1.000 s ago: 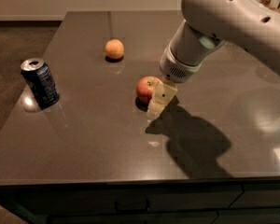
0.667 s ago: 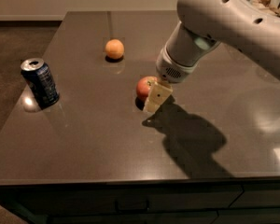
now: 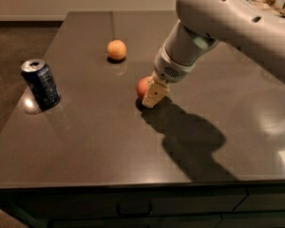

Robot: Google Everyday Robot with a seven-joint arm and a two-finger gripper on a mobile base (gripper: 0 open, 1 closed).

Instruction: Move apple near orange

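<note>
Your claw (image 3: 152,96) at the apple (image 3: 142,86) on the bench (image 3: 85,146).
You cannot tell whether it clamps the fruit; the orange (image 3: 116,49) lies apart, farther back.

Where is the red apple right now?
In the camera view the apple sits at the table centre, partly hidden by the gripper down at its right; the orange lies behind it to the left, the blue can far left.

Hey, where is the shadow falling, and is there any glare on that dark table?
In the camera view, the arm casts a broad dark shadow on the glossy dark tabletop, front-right of the cream gripper at the round red apple; a bright glare spot lies beside the blue soda can.
</note>
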